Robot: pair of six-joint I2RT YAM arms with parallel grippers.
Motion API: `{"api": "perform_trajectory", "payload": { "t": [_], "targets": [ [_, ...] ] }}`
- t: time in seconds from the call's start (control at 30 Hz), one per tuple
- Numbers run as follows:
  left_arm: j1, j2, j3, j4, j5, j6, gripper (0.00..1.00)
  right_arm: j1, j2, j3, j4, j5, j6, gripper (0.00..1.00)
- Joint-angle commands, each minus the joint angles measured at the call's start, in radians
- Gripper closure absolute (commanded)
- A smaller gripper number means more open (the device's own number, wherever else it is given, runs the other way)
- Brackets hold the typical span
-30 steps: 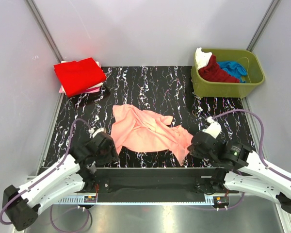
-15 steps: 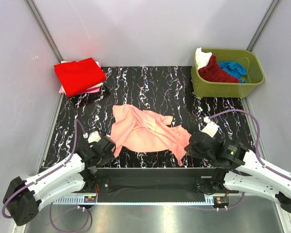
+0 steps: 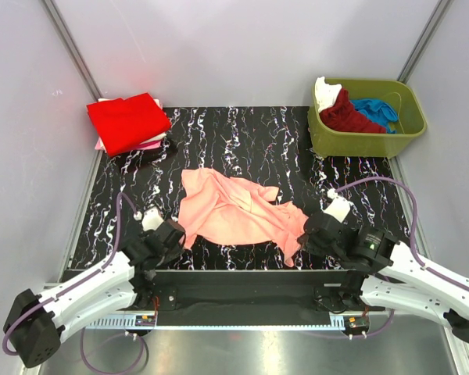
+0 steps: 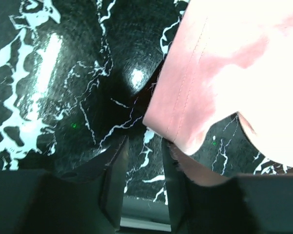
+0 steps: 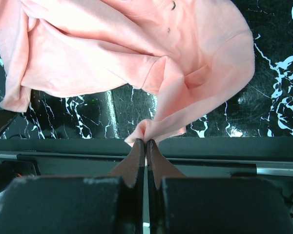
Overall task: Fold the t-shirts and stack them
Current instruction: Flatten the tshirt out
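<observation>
Centre frame on the bench [image 3: 258,141], the salmon-pink t-shirt [image 3: 238,209] lies crumpled, its lower-right corner pinched in the fully closed right hand [image 5: 146,144], while the left hand [image 4: 144,141], low at its lower-left hem, stands partly open, gripping nothing.

Centre: pink shirt [image 3: 238,211] sprawls across the worktop [image 3: 219,133].
Upper left: red stack [image 3: 127,123] fills the corner.
Upper right: tub [image 3: 367,141] blocks the corner.
Upper centre: bare worktop between stack and tub.
Lower left: bare strip; left fingers [image 3: 176,233] beside the shirt's edge.
Lower right: right fingers [image 3: 305,234] at the shirt's corner; bare worktop above.
</observation>
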Motion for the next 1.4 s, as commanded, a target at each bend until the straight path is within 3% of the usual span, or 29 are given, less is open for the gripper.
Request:
{"api": "perform_trajectory", "payload": {
  "t": [0.0, 0.07, 0.17, 0.23, 0.33, 0.43, 0.83, 1.03, 1.1, 1.17, 1.37],
  "targets": [
    [-0.005, 0.023, -0.012, 0.104, -0.047, 0.030, 0.65, 0.001, 0.007, -0.009, 0.028, -0.004, -0.005, 1.00],
    [-0.005, 0.025, -0.011, 0.113, -0.051, 0.038, 0.72, 0.003, 0.010, -0.008, 0.028, -0.004, -0.003, 1.00],
    [-0.005, -0.004, 0.005, 0.093, -0.035, 0.047, 0.74, 0.001, 0.007, -0.005, 0.022, -0.003, -0.005, 1.00],
    [-0.013, -0.030, 0.009, 0.075, 0.000, 0.042, 0.68, 0.003, 0.005, -0.003, 0.018, -0.001, -0.005, 1.00],
    [-0.046, -0.118, 0.028, 0.004, -0.001, 0.010, 0.48, 0.001, 0.005, -0.011, 0.021, 0.002, -0.003, 1.00],
    [-0.084, -0.159, 0.049, -0.088, -0.018, -0.029, 0.41, 0.003, 0.013, -0.017, 0.034, -0.006, -0.003, 1.00],
    [-0.106, -0.090, 0.025, -0.044, -0.059, -0.031, 0.40, 0.001, 0.039, -0.005, 0.038, -0.011, -0.011, 1.00],
    [-0.106, -0.026, 0.009, 0.018, -0.073, -0.014, 0.40, 0.003, 0.045, -0.012, 0.039, -0.012, -0.008, 1.00],
    [-0.106, -0.018, -0.006, 0.047, -0.071, -0.016, 0.44, 0.001, 0.051, -0.014, 0.038, -0.011, -0.008, 1.00],
    [-0.106, -0.018, -0.015, 0.064, -0.076, -0.014, 0.56, 0.003, 0.053, -0.017, 0.038, -0.011, -0.007, 1.00],
    [-0.106, -0.027, -0.029, 0.078, -0.093, -0.013, 0.64, 0.003, 0.059, -0.025, 0.039, -0.008, -0.005, 1.00]
  ]
}}
